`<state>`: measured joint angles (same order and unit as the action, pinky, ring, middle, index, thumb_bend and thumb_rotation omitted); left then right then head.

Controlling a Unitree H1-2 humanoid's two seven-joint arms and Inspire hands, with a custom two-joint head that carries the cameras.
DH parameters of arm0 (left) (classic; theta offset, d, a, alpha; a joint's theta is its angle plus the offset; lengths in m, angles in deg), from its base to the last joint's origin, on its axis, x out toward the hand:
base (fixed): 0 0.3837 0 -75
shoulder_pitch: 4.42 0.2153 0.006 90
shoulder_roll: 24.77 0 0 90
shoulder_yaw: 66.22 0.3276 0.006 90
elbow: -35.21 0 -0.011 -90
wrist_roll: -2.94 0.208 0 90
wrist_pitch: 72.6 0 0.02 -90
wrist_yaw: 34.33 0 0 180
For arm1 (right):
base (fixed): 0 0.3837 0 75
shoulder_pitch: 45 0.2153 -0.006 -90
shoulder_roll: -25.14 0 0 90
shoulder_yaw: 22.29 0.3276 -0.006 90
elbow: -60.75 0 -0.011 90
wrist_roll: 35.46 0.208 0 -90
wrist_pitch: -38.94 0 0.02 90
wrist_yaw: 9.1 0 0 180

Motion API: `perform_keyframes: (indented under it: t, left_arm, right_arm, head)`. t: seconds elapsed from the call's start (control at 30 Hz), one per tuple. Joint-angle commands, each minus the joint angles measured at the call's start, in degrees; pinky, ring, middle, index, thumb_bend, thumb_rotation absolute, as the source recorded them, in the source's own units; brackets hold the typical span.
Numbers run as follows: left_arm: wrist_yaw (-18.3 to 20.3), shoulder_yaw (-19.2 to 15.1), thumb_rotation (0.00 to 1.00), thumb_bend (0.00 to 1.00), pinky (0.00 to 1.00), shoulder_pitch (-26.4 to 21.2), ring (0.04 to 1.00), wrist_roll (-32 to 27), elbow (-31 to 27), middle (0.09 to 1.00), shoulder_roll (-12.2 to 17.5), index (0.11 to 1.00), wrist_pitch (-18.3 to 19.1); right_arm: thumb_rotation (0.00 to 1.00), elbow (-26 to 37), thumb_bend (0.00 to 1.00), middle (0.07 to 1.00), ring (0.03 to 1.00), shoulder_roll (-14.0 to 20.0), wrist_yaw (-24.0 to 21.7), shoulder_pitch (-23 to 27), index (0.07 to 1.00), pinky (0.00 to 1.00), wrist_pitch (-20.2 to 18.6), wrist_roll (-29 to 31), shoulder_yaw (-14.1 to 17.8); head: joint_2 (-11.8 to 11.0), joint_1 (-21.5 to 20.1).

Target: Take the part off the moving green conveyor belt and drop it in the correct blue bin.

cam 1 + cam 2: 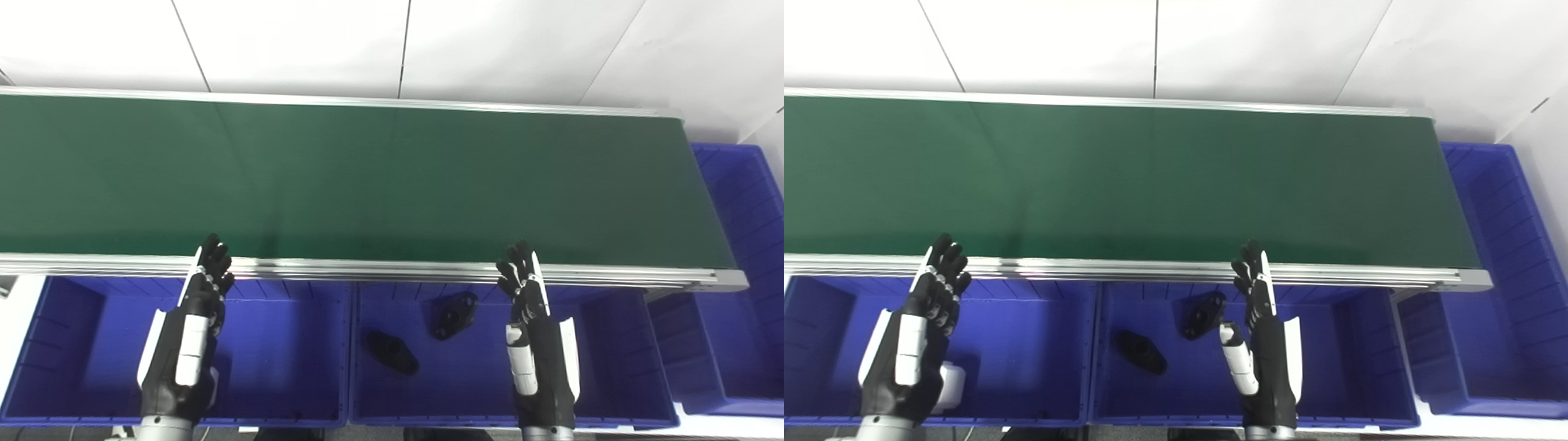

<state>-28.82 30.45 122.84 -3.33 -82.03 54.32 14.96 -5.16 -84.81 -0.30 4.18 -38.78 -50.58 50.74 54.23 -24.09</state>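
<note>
Left eye view: green conveyor belt (367, 177) carries no part; both hands, left hand (205, 288) and right hand (527, 294), open and empty at lower frame; two black flanged parts (454, 315) in middle blue bin (490, 416) look rigid, probably light, best pinched across the flange edges.

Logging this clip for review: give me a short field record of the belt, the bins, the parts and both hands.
belt: green conveyor belt, no part visible on it
left bin: blue bin, a white object shows in it behind the left arm in the right eye view
middle bin: blue bin holding two black parts
end bin: blue bin past the belt's right end
left hand: open, holding nothing
right hand: open, holding nothing
</note>
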Motion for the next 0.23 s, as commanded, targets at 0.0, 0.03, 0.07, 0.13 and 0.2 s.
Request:
perform_keyframes:
  t: [0.0,0.03,0.07,0.13,0.2]
  left_arm:
    - [0.08,0.77,0.93,0.78,1.0,1.2,1.0,1.35,-1.47,1.0,-0.71,1.0,-3.36]
    - [0.05,1.08,0.92,0.78,1.0,1.44,1.0,1.77,-1.49,1.0,-0.9,1.0,-3.71]
    - [0.02,1.31,0.91,0.78,1.0,1.62,1.0,2.11,-1.42,1.0,-1.07,1.0,-4.04]
    - [-0.09,1.72,0.91,0.76,1.0,2.02,1.0,3.1,-1.32,1.0,-1.38,1.0,-4.87]
    - [-0.03,2.07,0.91,0.74,1.0,2.35,1.0,3.36,-1.08,1.0,-1.56,1.0,-5.77]
  right_arm:
    - [0.98,-0.13,0.83,0.963,0.928,-5.36,0.66,0.01,0.982,0.92,2.38,-0.18,-4.49]
    - [0.99,-0.15,0.82,0.965,0.929,-5.09,0.77,-0.09,0.982,0.92,2.65,-0.17,-4.36]
    - [0.99,-0.22,0.82,0.965,0.93,-4.85,0.86,-0.16,0.982,0.91,2.92,-0.13,-4.24]
    - [1.0,-0.39,0.81,0.963,0.931,-4.43,1.13,-0.31,0.98,0.91,3.43,-0.08,-4.04]
    - [1.0,-0.67,0.8,0.963,0.933,-3.95,1.27,-0.37,0.979,0.91,3.88,0.07,-3.91]
  head:
    - [-0.21,0.84]
    - [-0.4,1.39]
    - [-0.6,1.85]
    - [-1.07,2.65]
    - [-1.55,3.25]
